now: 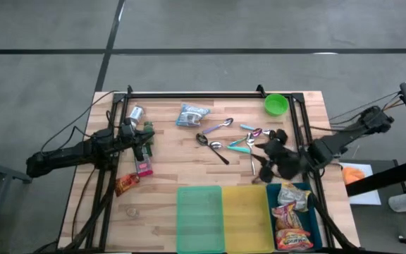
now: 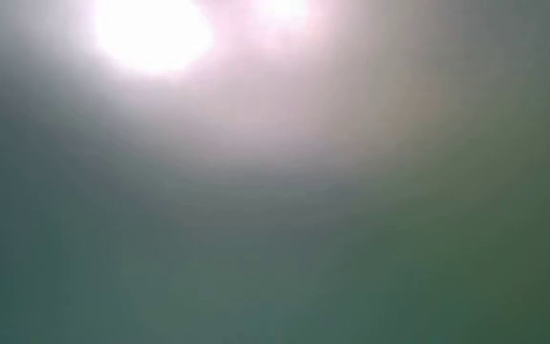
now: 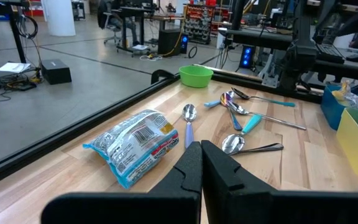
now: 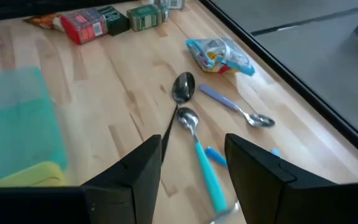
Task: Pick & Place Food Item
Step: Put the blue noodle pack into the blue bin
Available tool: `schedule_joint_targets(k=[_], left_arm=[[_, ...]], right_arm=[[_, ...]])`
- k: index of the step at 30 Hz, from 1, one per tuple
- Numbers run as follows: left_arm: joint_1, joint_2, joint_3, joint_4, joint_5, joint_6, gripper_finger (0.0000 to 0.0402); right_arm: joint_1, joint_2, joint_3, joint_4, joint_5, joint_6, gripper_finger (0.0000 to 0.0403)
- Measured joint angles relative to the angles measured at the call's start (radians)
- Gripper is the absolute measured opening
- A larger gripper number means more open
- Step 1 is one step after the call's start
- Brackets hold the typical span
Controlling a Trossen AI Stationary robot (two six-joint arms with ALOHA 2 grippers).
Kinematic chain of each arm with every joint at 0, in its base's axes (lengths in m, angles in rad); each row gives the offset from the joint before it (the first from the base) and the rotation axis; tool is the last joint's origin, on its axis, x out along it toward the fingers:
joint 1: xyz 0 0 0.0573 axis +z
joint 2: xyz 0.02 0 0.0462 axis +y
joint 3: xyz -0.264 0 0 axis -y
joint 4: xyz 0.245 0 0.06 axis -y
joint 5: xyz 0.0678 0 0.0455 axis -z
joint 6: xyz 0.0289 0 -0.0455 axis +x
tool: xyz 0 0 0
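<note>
Snack packet lies loose at twelve o'clock on the surface. Right gripper (jaws parted, empty) hovers over spoons, apparently approaching; left gripper clenched, idle.

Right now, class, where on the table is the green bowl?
In the high view the green bowl sits at the table's far right corner, just inside the black frame, with the cluster of spoons nearest to it.

The table is pale wood, smooth and matt. The spoons have shiny metal bowls. The snack bag is glossy, crinkled plastic. The green bowl looks like smooth plastic.
</note>
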Motion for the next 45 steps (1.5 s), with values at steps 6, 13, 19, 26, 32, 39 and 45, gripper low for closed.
schedule_joint_targets(k=[6,13,19,26,32,39,45], left_arm=[[0.0,0.0,0.0,0.0,0.0,0.0,0.0],[0.0,0.0,0.0,0.0,0.0,0.0,0.0],[0.0,0.0,0.0,0.0,0.0,0.0,0.0],[0.0,0.0,0.0,0.0,0.0,0.0,0.0],[0.0,0.0,0.0,0.0,0.0,0.0,0.0],[0.0,0.0,0.0,0.0,0.0,0.0,0.0],[0.0,0.0,0.0,0.0,0.0,0.0,0.0]], right_arm=[[-0.195,0.0,-0.117,0.337,-0.207,-0.277,0.0173],[-0.381,0.064,-0.246,0.696,-0.404,-0.483,0.0173],[-0.486,0.221,-0.27,0.864,-0.418,-0.606,0.0173],[-0.568,0.446,-0.151,0.944,-0.418,-0.587,0.0173],[-0.608,0.587,0.025,0.886,-0.418,-0.719,0.0173],[-0.671,0.687,0.318,0.454,-0.522,-0.865,0.0173],[-0.742,0.759,0.496,0.274,-0.663,-0.948,0.0173]])
